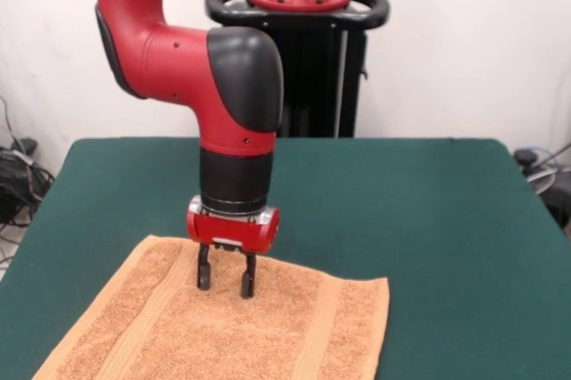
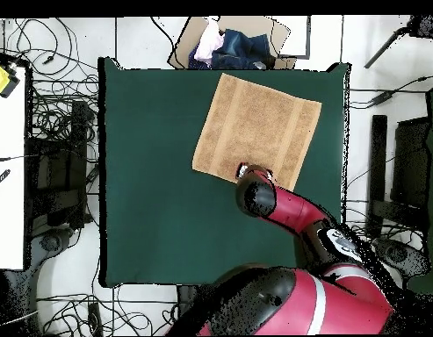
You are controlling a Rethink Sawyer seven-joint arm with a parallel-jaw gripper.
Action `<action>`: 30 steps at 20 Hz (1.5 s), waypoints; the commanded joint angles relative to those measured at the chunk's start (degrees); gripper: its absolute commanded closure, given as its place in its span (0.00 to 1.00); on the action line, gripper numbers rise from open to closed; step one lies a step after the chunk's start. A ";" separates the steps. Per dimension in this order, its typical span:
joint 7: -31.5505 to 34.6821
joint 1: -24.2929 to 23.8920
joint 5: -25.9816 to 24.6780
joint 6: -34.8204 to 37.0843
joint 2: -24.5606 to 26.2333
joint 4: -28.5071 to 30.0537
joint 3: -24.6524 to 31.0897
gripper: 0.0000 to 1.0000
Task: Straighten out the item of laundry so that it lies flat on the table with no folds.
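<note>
Dark green table (image 1: pixel 428 210) fills our front view, where we see the towel (image 1: pixel 268 335) spread nearly flat at lower left, open jaws touching its far edge, so we judge only a final smoothing or release remains.

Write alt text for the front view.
A red and black robot arm holds its open gripper with fingertips down on the far edge of an orange-tan terry towel, which lies spread flat on a dark green table.
</note>
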 commanded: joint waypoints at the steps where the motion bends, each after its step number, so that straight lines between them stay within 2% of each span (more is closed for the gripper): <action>1: 9.37 3.02 -1.12 -3.96 4.29 -3.03 3.16 0.00; 6: 8.52 1.68 -2.10 -5.21 7.08 -5.20 4.29 0.00; 16: 9.73 2.27 -1.22 -3.72 4.19 -2.10 2.93 0.00; 24: 10.14 -1.56 -4.90 -7.77 4.62 1.91 3.49 0.00; 30: 10.66 -3.48 -7.19 -5.42 -3.57 10.20 0.97 0.00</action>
